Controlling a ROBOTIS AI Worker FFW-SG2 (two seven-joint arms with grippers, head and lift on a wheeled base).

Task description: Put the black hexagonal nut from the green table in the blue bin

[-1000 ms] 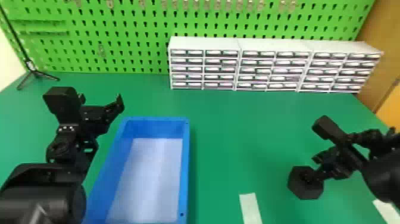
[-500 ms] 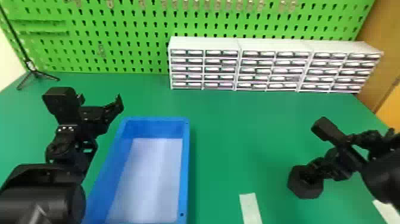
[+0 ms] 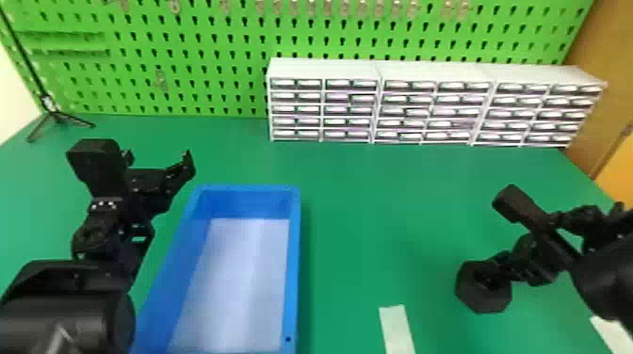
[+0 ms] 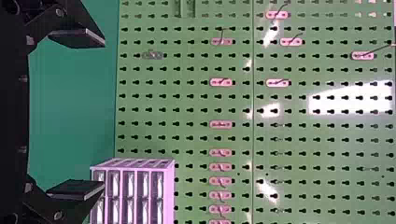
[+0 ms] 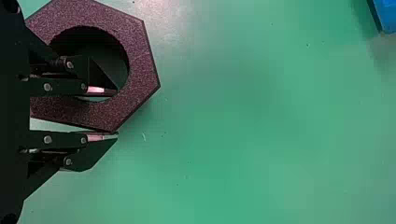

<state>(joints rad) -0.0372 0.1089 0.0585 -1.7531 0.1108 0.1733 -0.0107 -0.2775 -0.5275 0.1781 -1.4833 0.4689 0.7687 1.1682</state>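
"Where do you have the black hexagonal nut with the round hole?"

"I see the nut (image 3: 490,299) over the right part of the green table (image 3: 358,212), nearer its right edge than its left. I can't tell whether it touches the surface."

"And the right gripper?"

"My black right gripper (image 3: 492,275) is clamped on the nut's wall — one finger inside the hole, the other against the outside."

"The left one?"

"I have the black left gripper (image 3: 158,157) just beside the far left corner of the blue rectangular bin (image 3: 296,245), fingers spread wide and nothing between them."

"How do the bin and nut lie?"

"Well apart — the bin is on the left part of the table, the nut off to its right. I see a white flat strip (image 3: 395,325) between them."

"What's along the far edge?"

"I see white drawer units (image 3: 424,70) in front of the green perforated pegboard (image 3: 226,42). A thin black tripod stand (image 3: 56,115) stands by the far left corner."
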